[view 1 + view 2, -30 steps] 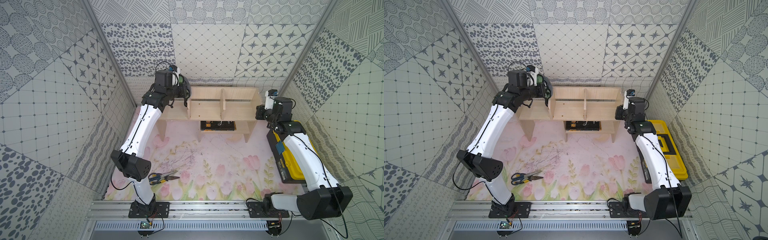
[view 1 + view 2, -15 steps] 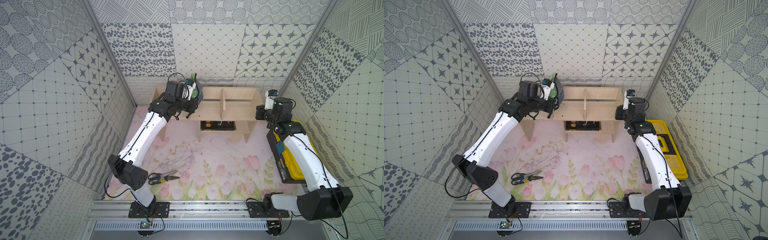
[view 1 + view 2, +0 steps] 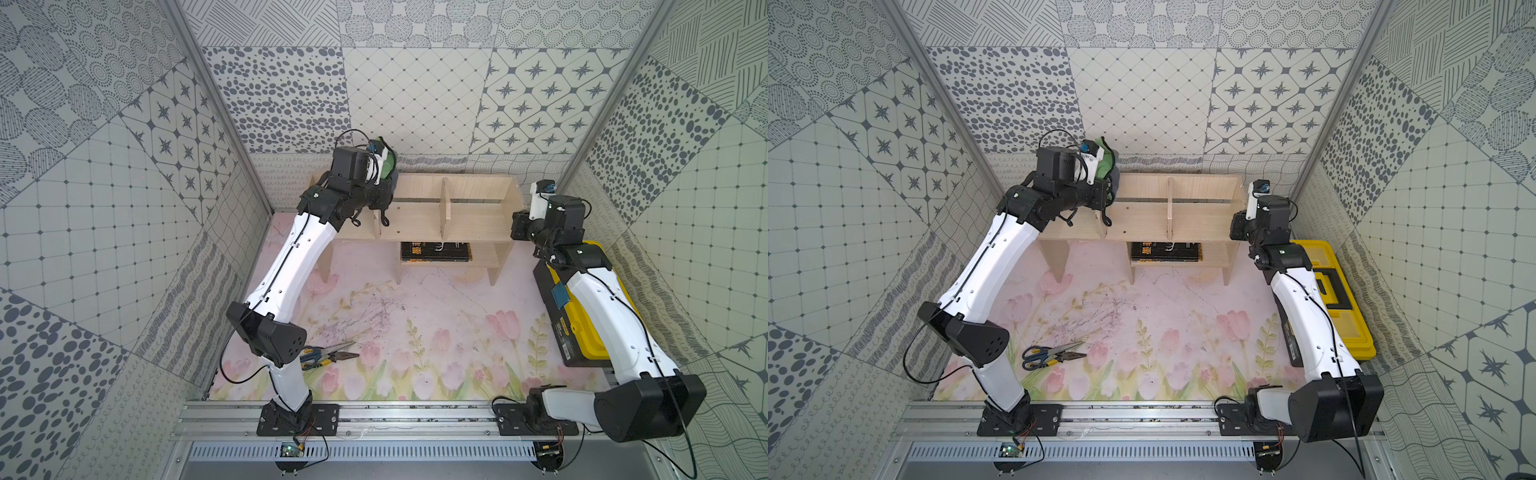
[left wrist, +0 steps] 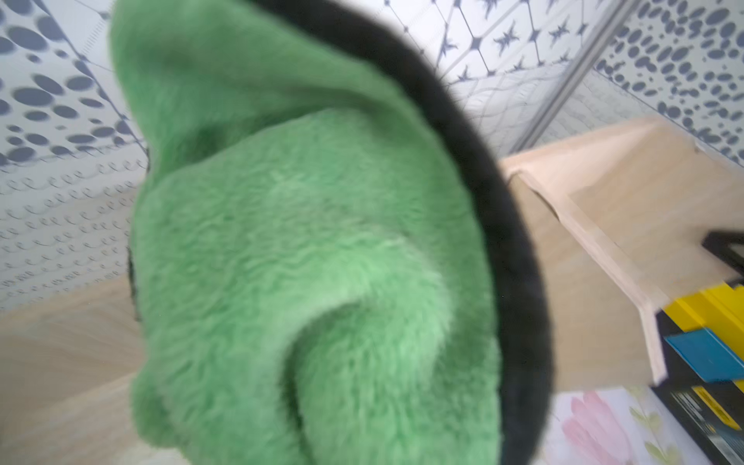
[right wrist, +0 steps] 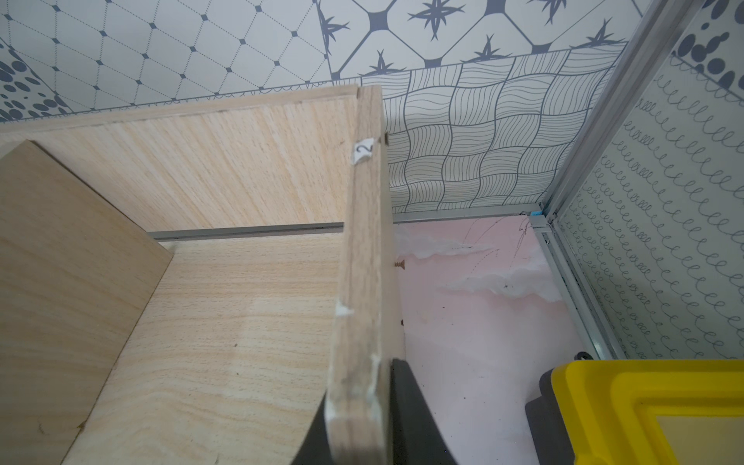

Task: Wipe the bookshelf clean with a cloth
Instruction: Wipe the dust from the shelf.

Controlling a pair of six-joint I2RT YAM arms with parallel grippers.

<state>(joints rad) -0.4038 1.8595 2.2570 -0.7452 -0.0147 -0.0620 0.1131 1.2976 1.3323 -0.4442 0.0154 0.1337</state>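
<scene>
- Showing a soft cloth point(image 3: 385, 163) bunched up at the back of the bookshelf point(image 3: 473, 208), over the top of its left upright divider; contact with the wood impossible to tell.
- Pinching the cloth in the left gripper point(image 3: 384, 189), jaws buried under the folds but closed tight on the fabric.
- Clamping the right end panel of the bookshelf in the right gripper point(image 5: 358, 426), one dark finger on each face of the panel, apparently bracing the unit.
- Judging the cloth light, limp and fluffy: likely to drape over any edge, not slippery, nothing to break; best taken by a gathered wad, leaving a loose pad of pile to drag over the wood.
- Judging the bookshelf light and stiff, liable to slide under a sideways push, so worth holding by an end panel.
- Picturing the cloth up close: bright green fleecy pile filling the left wrist view, a near-black band curving along one edge.
- Picturing the bookshelf: pale grained wood, two upright dividers making three bays, rounded end panels, short legs, a small lower shelf carrying a flat black book point(image 3: 434, 251).
- Noting a yellow-and-black toolbox point(image 3: 1350, 328) just beside the right end of the bookshelf, scissors point(image 3: 1044, 353) and pliers point(image 3: 1073, 356) well in front of its left end.
</scene>
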